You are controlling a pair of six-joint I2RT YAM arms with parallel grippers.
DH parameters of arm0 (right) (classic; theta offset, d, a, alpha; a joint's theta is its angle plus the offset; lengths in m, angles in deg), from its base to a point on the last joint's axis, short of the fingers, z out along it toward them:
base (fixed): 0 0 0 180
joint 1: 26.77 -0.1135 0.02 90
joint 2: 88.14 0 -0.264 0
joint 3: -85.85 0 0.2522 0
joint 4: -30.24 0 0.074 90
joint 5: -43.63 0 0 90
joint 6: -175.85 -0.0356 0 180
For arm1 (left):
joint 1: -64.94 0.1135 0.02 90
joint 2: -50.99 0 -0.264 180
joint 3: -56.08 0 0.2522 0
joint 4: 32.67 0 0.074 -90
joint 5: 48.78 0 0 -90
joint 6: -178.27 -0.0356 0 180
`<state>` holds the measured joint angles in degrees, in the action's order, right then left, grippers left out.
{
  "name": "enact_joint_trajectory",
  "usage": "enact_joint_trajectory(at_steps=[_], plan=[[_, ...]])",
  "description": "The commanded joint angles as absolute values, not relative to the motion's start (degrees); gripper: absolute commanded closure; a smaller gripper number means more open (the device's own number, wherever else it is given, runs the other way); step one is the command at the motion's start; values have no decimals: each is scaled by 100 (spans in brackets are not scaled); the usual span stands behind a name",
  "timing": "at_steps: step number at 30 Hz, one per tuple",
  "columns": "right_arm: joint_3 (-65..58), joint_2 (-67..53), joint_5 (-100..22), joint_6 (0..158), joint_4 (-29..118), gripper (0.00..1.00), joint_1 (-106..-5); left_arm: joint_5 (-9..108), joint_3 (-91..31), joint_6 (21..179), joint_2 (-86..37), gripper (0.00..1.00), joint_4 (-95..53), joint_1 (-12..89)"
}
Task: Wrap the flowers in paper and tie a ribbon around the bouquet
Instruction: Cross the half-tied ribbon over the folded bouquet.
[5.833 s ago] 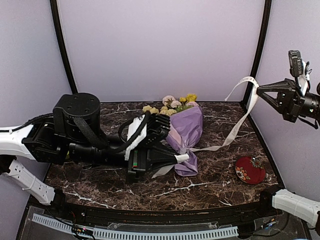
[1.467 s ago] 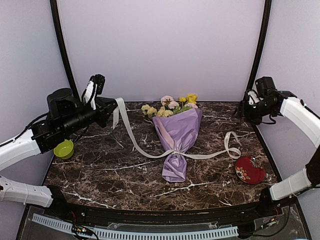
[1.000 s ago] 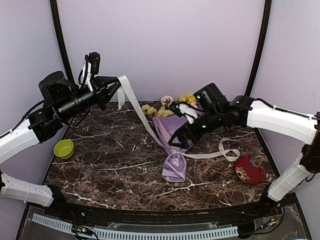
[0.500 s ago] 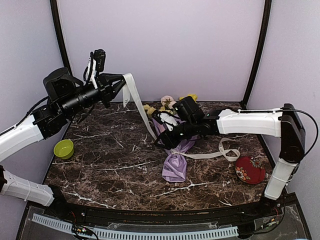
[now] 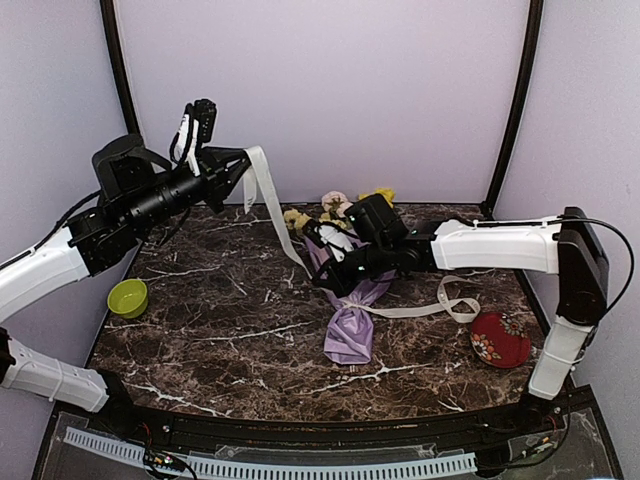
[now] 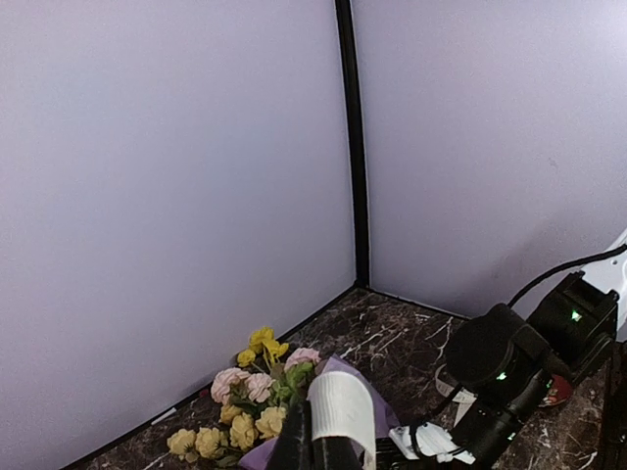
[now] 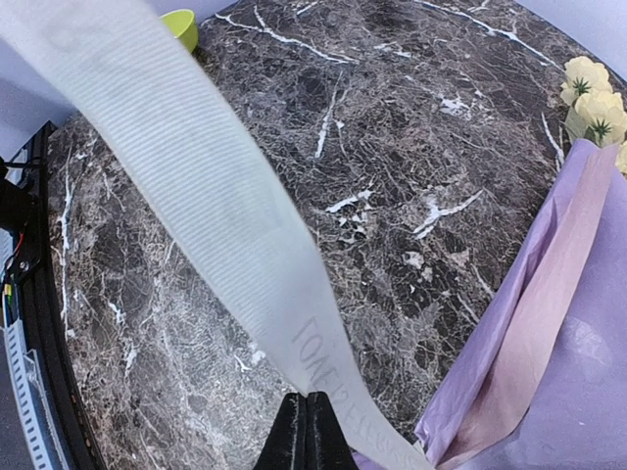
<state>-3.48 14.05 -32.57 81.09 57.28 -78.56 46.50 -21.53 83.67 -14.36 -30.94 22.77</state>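
The bouquet lies mid-table: lilac paper (image 5: pixel 353 322) around yellow and pink flowers (image 5: pixel 335 203). The cream ribbon (image 5: pixel 275 215) is tied round its waist. One end climbs up-left to my left gripper (image 5: pixel 240 165), which is shut on it high above the table. In the left wrist view the ribbon (image 6: pixel 343 416) folds over my left gripper (image 6: pixel 313 455), above the flowers (image 6: pixel 250 387). My right gripper (image 5: pixel 325 278) sits low at the bouquet's left side. Its jaws are pressed together at the edge of the taut ribbon (image 7: pixel 196 186); the right gripper (image 7: pixel 307 406) is beside the paper (image 7: pixel 549 323).
A green bowl (image 5: pixel 128 297) sits at the table's left edge, also the green bowl (image 7: pixel 181 24) in the right wrist view. A red patterned pouch (image 5: pixel 500 340) lies at the right front. The ribbon's other end loops loosely on the marble (image 5: pixel 458 298).
My right arm swung from the right wall across the bouquet to the taut ribbon, and its jaws went from open to shut. My left gripper lifted its ribbon end higher.
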Motion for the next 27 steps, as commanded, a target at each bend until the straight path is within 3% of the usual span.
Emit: enact_joint_trajectory(at_steps=[1, 7, 14, 17, 19, 21, 27], plan=[[-125, 976, -2739, 8375, 5574, 100, -7822, 3662, -2461, 8322, -1653, 100, -2470, 2327], [102, 785, -2174, 8704, 5763, 100, -7743, 2800, -2172, 8518, -2436, 100, -1465, 2556], [312, 723, -2149, 8647, 5688, 100, -7652, 3996, -560, 9313, -2490, 100, -2250, 2554], [139, 875, -2326, 8642, 5750, 100, -7668, 4035, -703, 9360, -2195, 100, -2219, 2550], [13, 982, -2404, 8643, 5738, 94, -7677, 4044, -1195, 9321, -2019, 100, -1939, 2556], [-76, 1027, -2496, 8618, 5646, 83, -7694, 4316, -1916, 9270, -1890, 100, -1704, 2544], [-45, 900, -2767, 8476, 5154, 21, -7713, 5423, -2387, 8907, -1438, 100, -2246, 2196]])
